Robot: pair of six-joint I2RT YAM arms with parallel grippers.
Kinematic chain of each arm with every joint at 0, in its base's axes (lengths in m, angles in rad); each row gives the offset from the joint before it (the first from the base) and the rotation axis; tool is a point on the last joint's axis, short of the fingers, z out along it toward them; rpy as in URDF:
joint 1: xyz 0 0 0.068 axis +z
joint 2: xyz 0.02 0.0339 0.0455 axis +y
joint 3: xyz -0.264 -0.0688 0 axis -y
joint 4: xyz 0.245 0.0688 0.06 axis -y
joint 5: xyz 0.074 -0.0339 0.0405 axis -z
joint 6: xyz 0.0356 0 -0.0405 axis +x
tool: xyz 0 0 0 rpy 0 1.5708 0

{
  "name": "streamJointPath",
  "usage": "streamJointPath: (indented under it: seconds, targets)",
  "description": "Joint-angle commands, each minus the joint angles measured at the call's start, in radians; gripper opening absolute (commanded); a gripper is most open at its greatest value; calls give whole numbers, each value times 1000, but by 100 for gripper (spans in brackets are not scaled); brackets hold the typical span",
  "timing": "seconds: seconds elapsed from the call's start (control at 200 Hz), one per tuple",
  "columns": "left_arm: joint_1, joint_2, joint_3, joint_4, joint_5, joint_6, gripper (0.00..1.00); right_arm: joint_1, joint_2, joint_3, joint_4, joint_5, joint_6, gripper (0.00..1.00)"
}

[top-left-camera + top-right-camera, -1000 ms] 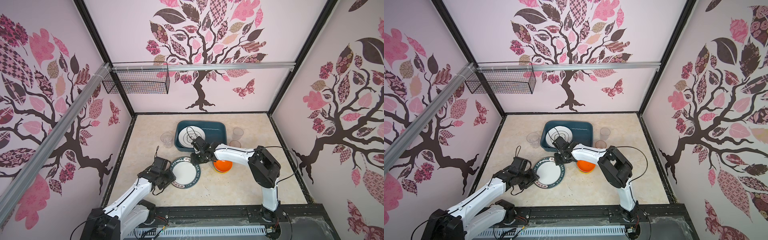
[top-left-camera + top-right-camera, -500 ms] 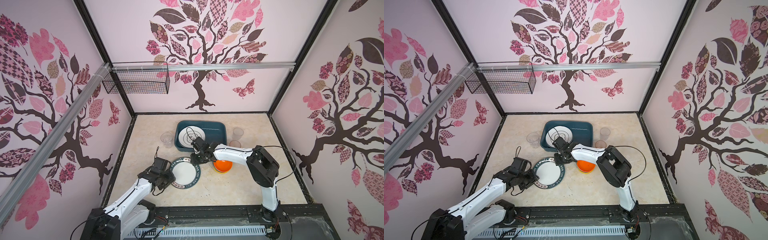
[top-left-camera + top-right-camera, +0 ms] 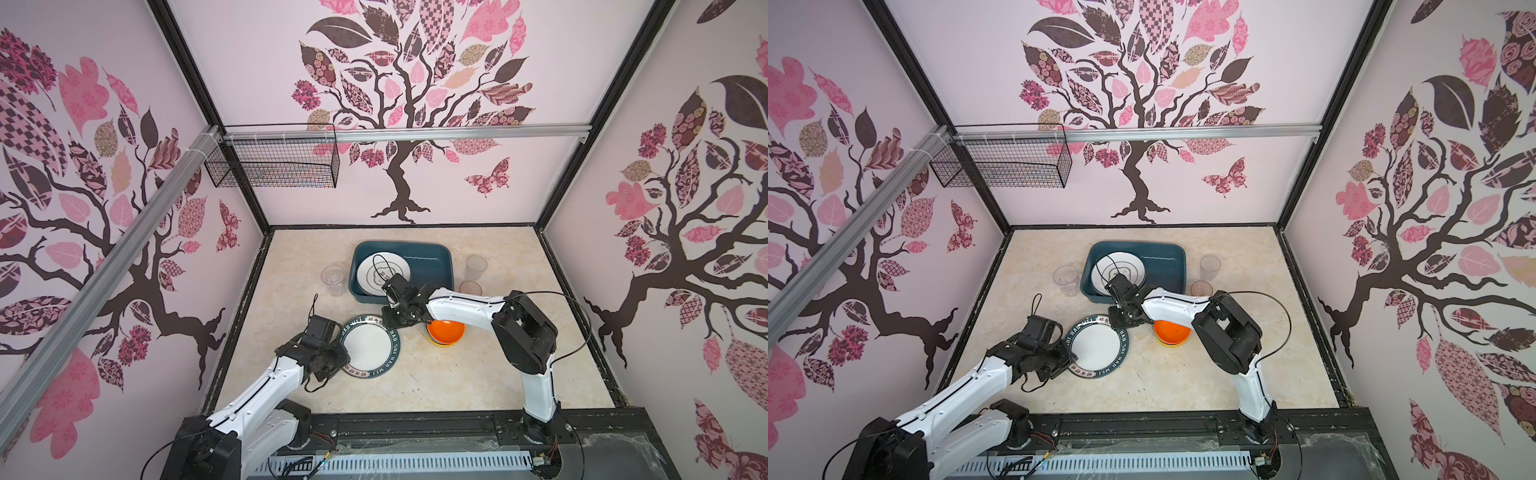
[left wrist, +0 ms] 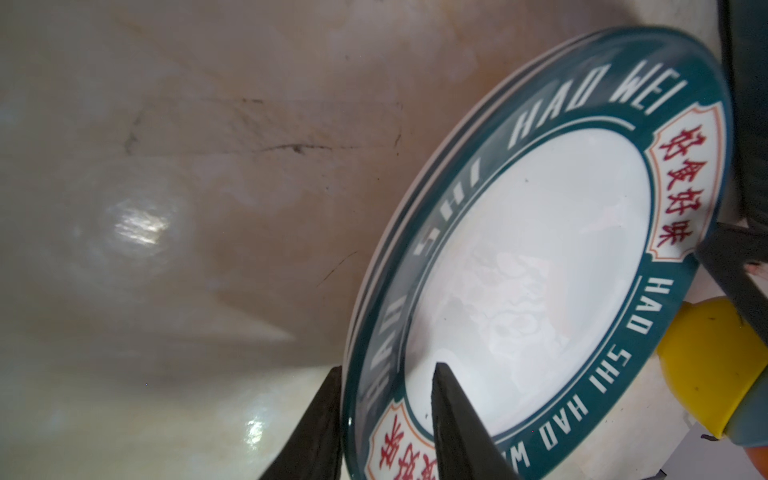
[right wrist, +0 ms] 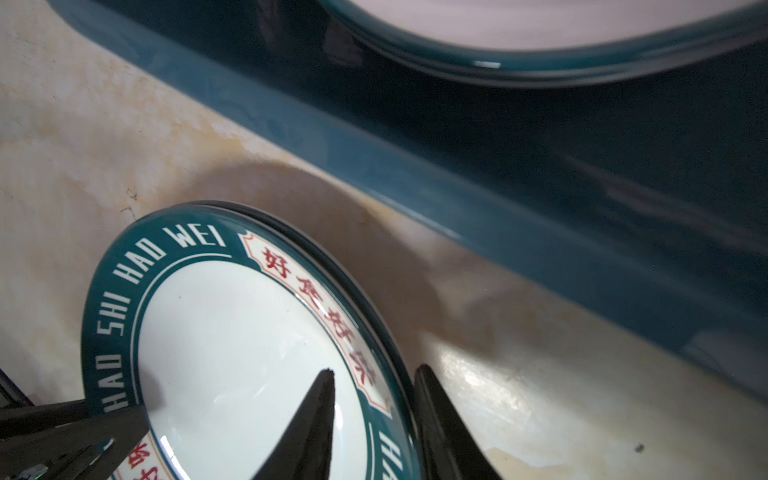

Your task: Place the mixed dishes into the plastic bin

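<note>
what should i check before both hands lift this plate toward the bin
1. left hand straddles plate rim: ok
2. right hand straddles the opposite side: ok
3. both grips closed tight: cannot tell
4. only one plate pinched: cannot tell
5. bowls apart from plate: ok
6. bin has room: ok

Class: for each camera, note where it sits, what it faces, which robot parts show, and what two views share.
Top views: high overhead, looking down on table, bin; left arm, right arm show.
Left wrist: on left arm, facing plate; left fingers show.
Right wrist: on right arm, facing plate, bin; right fingers show.
Wrist views share plate.
</note>
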State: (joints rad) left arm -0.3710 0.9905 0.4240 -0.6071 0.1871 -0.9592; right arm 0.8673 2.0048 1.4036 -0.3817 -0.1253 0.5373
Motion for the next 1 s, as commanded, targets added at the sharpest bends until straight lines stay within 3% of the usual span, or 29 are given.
streamJointPath:
  seconds: [0.0, 0.61, 0.995]
  targets:
    - [-3, -4, -21, 44, 14, 3, 36, 17, 41, 23, -8, -45, -4, 32]
    - [-3, -7, -13, 40, 12, 5, 35, 26, 64, 25, -25, -45, -30, 10]
    - [-3, -19, -11, 23, 8, -1, 35, 27, 89, 27, -25, -64, -29, 14]
